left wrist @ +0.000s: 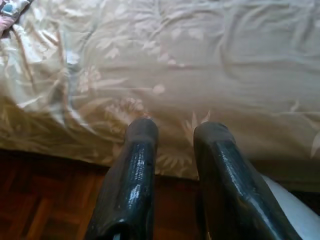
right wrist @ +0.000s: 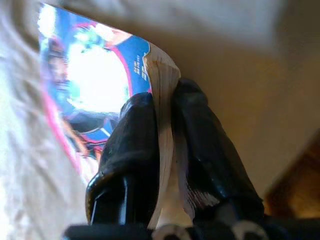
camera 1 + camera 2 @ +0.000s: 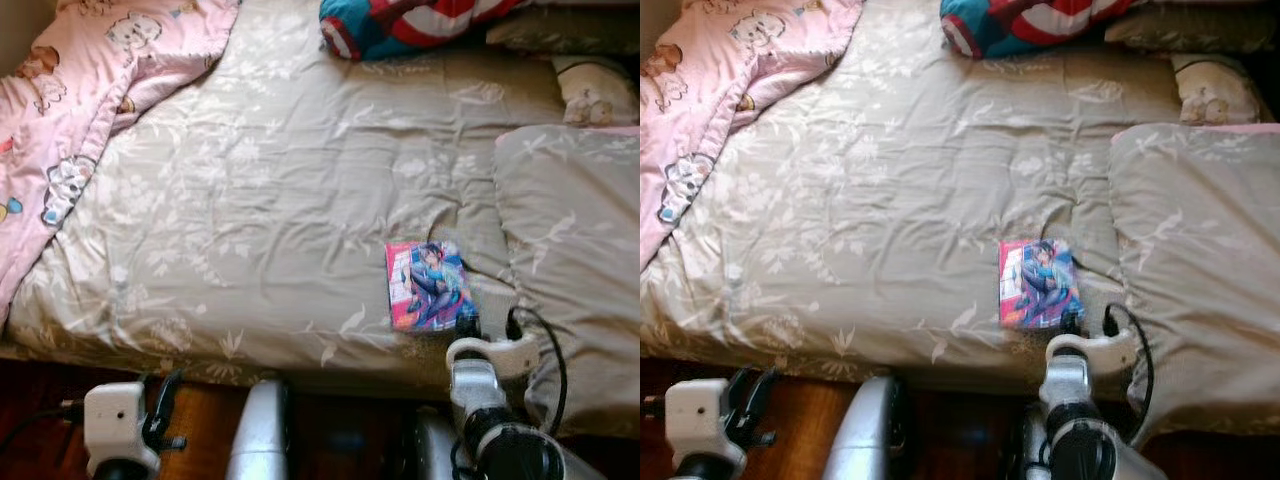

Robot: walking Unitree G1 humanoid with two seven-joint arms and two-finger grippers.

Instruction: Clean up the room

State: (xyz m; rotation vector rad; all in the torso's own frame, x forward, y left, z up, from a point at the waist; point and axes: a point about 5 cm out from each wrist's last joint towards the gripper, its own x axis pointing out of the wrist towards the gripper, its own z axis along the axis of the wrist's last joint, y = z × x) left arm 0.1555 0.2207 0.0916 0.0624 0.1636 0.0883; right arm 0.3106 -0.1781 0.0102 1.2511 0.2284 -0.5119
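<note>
Nearest, low at the left over the wooden floor (image 3: 200, 410), the left hand (image 1: 175, 145) is held idle just short of the bed's near edge, its 2 fingers spread with a gap between them and nothing held.

To the right, the right hand (image 2: 165, 130) is reached up onto the near edge of the bed (image 3: 300, 200) and is pinching the book (image 3: 430, 285) at its near right corner. In the right wrist view the 2 fingers (image 2: 130, 150) are pressed onto the page block from both sides, cover on 1 side, pages between. A corner grip is judged to have been chosen because the book lies flat on soft bedding and only an edge can be got under.

The book is lying cover up on the beige bedspread, right of centre, just left of the beige pillow (image 3: 580, 250). Its long axis runs near to far, slightly tilted; the far end is the top. Judged step: lifting the book off the bed to put it away.

Further off, a pink cartoon-print quilt (image 3: 80, 100) is bunched at the far left, and a red, white and blue cushion (image 3: 400, 25) is lying at the far edge, with a small plush toy (image 3: 595, 95) at the far right. These are left untouched.
</note>
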